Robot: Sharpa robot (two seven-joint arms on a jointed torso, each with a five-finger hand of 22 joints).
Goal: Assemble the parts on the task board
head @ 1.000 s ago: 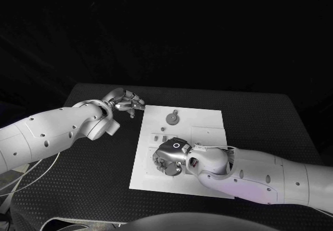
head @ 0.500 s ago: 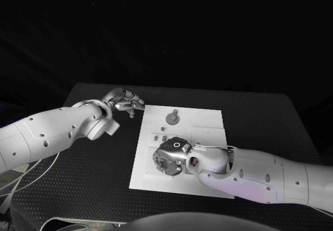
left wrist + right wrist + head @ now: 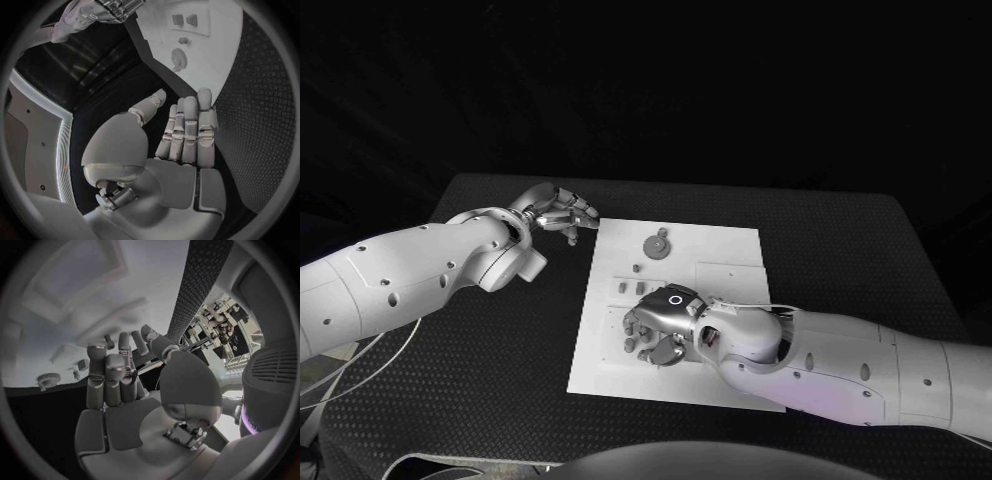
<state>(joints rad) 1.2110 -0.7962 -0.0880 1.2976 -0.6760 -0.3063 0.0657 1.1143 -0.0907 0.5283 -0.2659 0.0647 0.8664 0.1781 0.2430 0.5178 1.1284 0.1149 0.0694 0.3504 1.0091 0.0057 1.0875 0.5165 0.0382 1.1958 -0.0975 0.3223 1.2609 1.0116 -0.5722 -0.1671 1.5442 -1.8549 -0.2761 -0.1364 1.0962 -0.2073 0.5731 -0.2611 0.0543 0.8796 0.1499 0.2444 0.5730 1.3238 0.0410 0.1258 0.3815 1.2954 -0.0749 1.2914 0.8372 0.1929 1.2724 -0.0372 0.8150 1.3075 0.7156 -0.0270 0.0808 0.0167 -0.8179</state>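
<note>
**Right hand low over the board, left hand parked beside it**

Head view: the task board [image 3: 678,310] lies flat in the middle of the black counter [image 3: 862,260]. A round grey part [image 3: 658,243] rests near the board's far edge, with smaller grey parts [image 3: 616,287] along its left side. The right hand [image 3: 661,325] sits over the board's near half, palm down, fingers [image 3: 635,345] bent toward the surface; whether they grip a part cannot be told from here. The left hand [image 3: 560,214] hovers over the counter just off the board's far left corner, fingers curled together, nothing visibly in them.

Left wrist view: the left hand [image 3: 175,150] has its fingers [image 3: 187,125] straight and pressed side by side, thumb held apart, holding nothing. The board [image 3: 200,45] lies beyond the fingertips, the round part [image 3: 179,58] on it.

Right wrist view: the right hand [image 3: 125,395] has its fingers [image 3: 106,375] bent together toward the board [image 3: 81,295]; a grasp cannot be made out. A toothed round part [image 3: 47,380] stands near the board's edge.
</note>
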